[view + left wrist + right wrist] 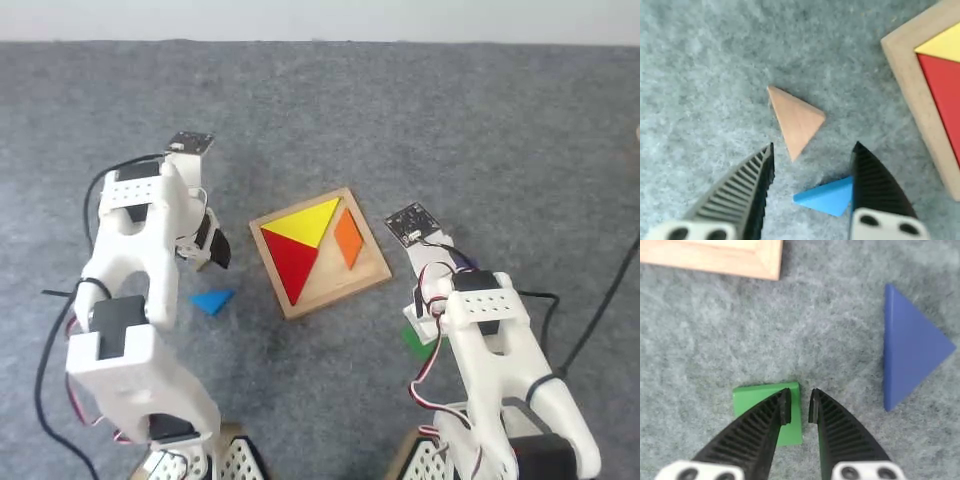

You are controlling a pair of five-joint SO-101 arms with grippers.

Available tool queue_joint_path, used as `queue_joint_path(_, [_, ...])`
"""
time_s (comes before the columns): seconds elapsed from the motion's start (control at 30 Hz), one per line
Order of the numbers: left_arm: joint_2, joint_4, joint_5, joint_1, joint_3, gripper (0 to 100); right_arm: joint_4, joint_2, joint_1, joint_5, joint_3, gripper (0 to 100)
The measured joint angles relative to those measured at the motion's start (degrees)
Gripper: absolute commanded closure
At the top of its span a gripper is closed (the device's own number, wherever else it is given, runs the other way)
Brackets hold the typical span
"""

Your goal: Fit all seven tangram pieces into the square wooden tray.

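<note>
1. Wooden tray (340, 295) sits mid-table on the grey carpet (400, 120), turned so that a corner faces the arms. Inside it: yellow triangle (303, 225), red triangle (292, 260), orange parallelogram (348, 238). The tray's floor is bare along its near-right side.
2. Open carpet lies on all sides of the tray, widest beyond it.
3. Loose pieces on the left: light blue triangle (212, 300) lies flat on the carpet, near the tray's left edge and apart from it. Tan triangle (796, 119) lies just beside it, not touching.
4. Loose pieces on the right: green square (757, 400) lies near the tray's right corner, and dark blue triangle (910, 352) lies apart from it, both flat.
5. Left arm (140, 260) stretches forward beside the tray's left side, wrist bent down. Right arm (480, 330) is folded short, head pointing down over the green square.
6. Left gripper (814, 145) is spread wide and holds nothing. The tan triangle's tip points into the gap, and the blue triangle is partly hidden behind one finger.
7. Right gripper (800, 395) has its jaws drawn close with a thin gap. One fingertip overlaps the green square and the square's edge falls in the gap. I cannot tell whether it touches.
</note>
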Motion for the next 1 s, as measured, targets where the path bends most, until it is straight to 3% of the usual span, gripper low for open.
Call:
queue_joint_path(0.3, [6.15, -3.69, 2.64, 0.70, -0.35, 79, 0.00, 0.00, 0.00, 0.00, 0.00, 91.8])
queue_joint_path(0.87, [8.26, -2.99, 8.35, 1.49, -3.69, 80, 0.00, 0.00, 0.00, 0.00, 0.00, 91.8])
queue_joint_path(1.0, [8.44, -2.99, 11.60, 1.49, -3.78, 85, 0.00, 0.00, 0.00, 0.00, 0.00, 91.8])
